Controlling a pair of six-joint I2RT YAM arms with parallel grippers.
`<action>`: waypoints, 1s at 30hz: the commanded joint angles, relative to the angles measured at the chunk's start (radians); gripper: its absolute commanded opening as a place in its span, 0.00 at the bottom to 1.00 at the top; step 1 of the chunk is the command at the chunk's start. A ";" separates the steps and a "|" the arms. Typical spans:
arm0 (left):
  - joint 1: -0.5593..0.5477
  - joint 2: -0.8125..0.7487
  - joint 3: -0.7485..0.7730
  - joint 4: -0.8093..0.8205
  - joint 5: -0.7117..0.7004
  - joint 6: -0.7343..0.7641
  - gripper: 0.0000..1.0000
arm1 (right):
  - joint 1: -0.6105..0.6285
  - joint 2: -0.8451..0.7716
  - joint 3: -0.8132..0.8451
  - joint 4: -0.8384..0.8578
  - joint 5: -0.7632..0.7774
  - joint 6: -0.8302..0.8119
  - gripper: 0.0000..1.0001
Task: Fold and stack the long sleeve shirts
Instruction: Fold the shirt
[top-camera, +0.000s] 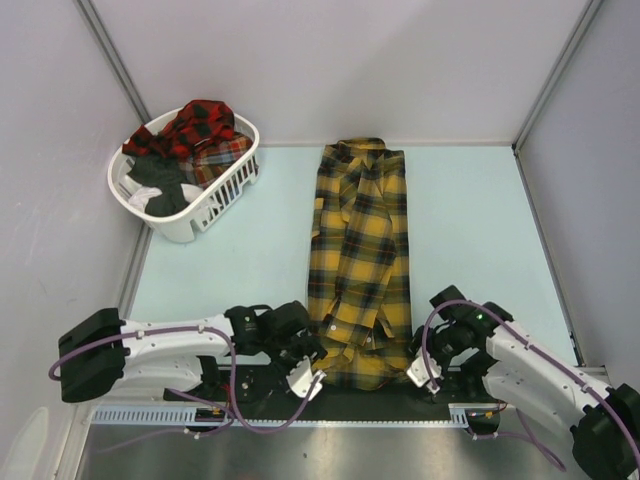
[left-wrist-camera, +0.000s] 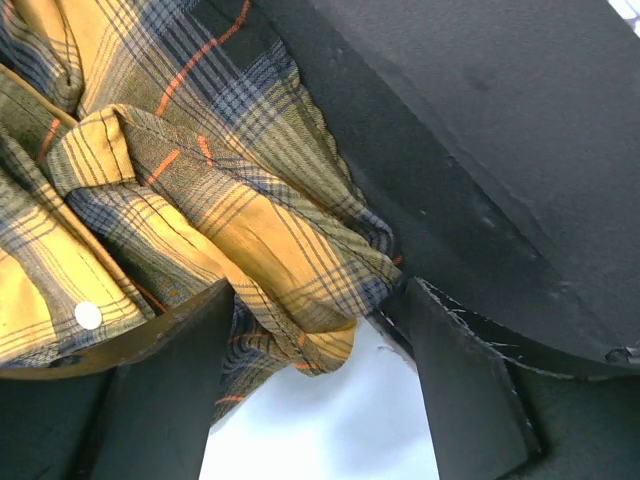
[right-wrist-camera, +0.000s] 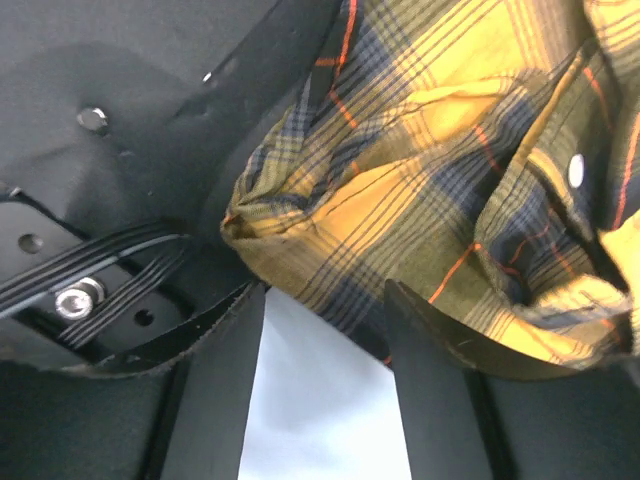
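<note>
A white plastic laundry basket (top-camera: 218, 200) stands in the far left corner of the pale blue table (top-camera: 250, 265), close to the grey walls (top-camera: 350, 60). A black mat (top-camera: 400, 402) lies along the near edge, with a metal strip (top-camera: 330, 452) in front of it.

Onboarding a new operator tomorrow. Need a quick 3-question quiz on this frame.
1. True or false: the yellow shirt lies inside the white basket.
2. Where are the left hand and right hand? A) at the shirt's near corners B) at its far end C) over the basket
3. What colours is the plaid shirt on top of the basket's pile?
Key: 1 false, it lies on the table; 2 A; 3 red and black.
</note>
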 joint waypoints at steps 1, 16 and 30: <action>-0.028 0.056 0.014 0.019 -0.050 -0.049 0.74 | 0.082 -0.008 -0.045 0.129 0.036 0.098 0.55; -0.033 0.041 -0.017 0.117 -0.116 -0.086 0.27 | 0.159 0.069 -0.079 0.373 0.090 0.279 0.11; -0.025 -0.082 0.045 0.110 -0.073 -0.195 0.00 | 0.159 -0.063 0.048 0.311 0.089 0.508 0.00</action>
